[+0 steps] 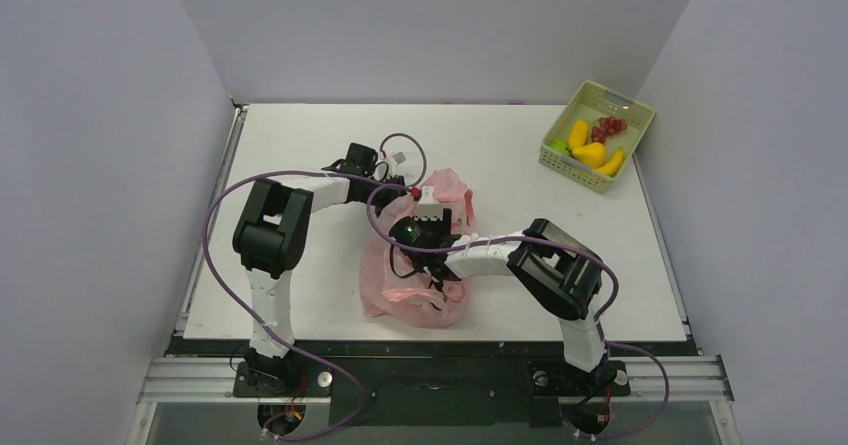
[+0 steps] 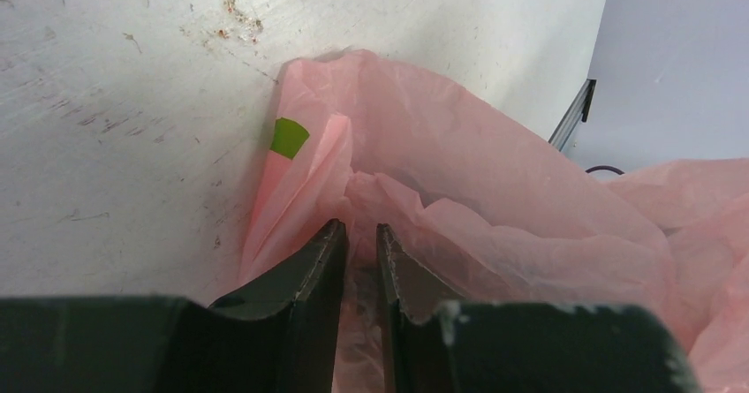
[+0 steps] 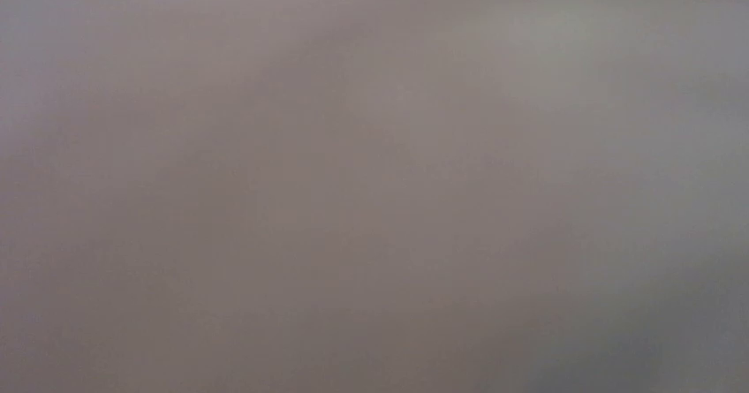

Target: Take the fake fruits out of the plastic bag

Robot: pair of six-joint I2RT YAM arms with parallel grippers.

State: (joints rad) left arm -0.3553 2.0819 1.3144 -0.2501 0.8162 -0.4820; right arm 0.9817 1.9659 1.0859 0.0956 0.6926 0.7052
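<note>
Table (image 1: 300, 145): left hand (image 2: 360, 234) tight on plastic bag (image 2: 459, 172), right hand (image 1: 428, 207) over it

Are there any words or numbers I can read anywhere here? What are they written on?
None can be read.
The plastic bag bears a green patch, but no letters show on it.
The right wrist view is all blur.
The basket shows no label.

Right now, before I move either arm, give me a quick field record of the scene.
plastic bag: crumpled, centre of table
left fingers: pinching a fold of the bag
right arm: over the bag; fingers unreadable, wrist view blurred
basket: far right corner, holds banana, grape bunch, green fruit, yellow-orange fruit
</note>
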